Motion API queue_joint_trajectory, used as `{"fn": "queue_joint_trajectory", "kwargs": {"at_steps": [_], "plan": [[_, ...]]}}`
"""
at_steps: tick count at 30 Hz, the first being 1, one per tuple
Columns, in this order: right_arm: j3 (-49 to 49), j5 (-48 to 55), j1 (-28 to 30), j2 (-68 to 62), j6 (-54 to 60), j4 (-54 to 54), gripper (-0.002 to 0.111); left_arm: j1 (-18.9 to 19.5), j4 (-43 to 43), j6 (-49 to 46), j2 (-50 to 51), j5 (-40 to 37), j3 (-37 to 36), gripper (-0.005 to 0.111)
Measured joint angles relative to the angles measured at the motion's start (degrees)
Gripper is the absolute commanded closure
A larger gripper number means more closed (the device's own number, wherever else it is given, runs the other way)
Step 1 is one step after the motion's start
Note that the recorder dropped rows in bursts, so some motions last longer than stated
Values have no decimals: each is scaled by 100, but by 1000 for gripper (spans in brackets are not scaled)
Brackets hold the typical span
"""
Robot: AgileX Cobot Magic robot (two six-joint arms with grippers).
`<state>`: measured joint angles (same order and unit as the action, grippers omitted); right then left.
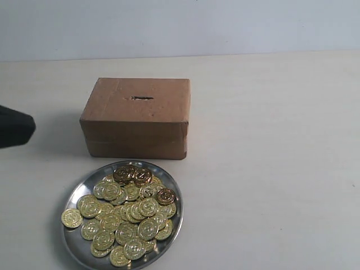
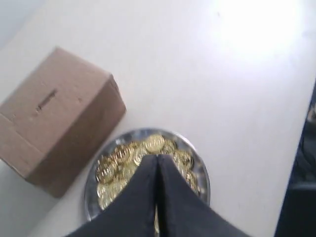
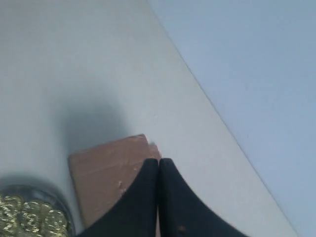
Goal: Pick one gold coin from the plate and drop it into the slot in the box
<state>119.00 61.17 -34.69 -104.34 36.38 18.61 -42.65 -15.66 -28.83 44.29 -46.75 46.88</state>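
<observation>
The silver plate [image 1: 73, 194] near the front of the table holds a heap of several gold coins [image 1: 126, 214]. Just behind it stands the brown cardboard box [image 1: 135, 115], with the dark slot [image 1: 142, 98] in its top. In the left wrist view my left gripper [image 2: 157, 157] hangs shut above the coins [image 2: 118, 158] on the plate [image 2: 199, 165], with the box [image 2: 54, 113] and slot [image 2: 45, 99] beside it. My right gripper [image 3: 158, 160] is shut and empty over a corner of the box [image 3: 103, 173]. The coins [image 3: 29, 217] show at that view's edge.
A dark part of my left arm [image 1: 14, 126] enters at the exterior view's left edge, level with the box. The pale table [image 1: 270, 157] stretches bare to the right of the box and plate. A light wall [image 1: 180, 25] runs behind the table.
</observation>
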Motion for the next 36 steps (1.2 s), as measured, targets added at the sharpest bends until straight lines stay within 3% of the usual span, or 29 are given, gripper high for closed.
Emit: {"fn": "queue_joint_trajectory", "kwargs": {"at_steps": [4,9,15,21,25,36], "plan": [[-110,244,0,686,-52,546,108,0,-91,292,-731,827,-512,107],[-1054,108,0,1563,-96,1087,108,0,-100,777,-1452,1466,-1244,107],[-3787,-1352,0,2906,-94,1463,108,0,-125,1257,-2094,2017,-1965,107],[-7009,-3905,0,4724,483,2886,108,0,-136,1823,-2328,2758,-2569,107],[-8788,-5013,0,5975,944,3674,108,0,-136,2199,-2353,3652,-3108,107],[-11062,-5977,0,8757,1047,3987,108,0,-136,2780,-2353,5490,-4627,107]]}}
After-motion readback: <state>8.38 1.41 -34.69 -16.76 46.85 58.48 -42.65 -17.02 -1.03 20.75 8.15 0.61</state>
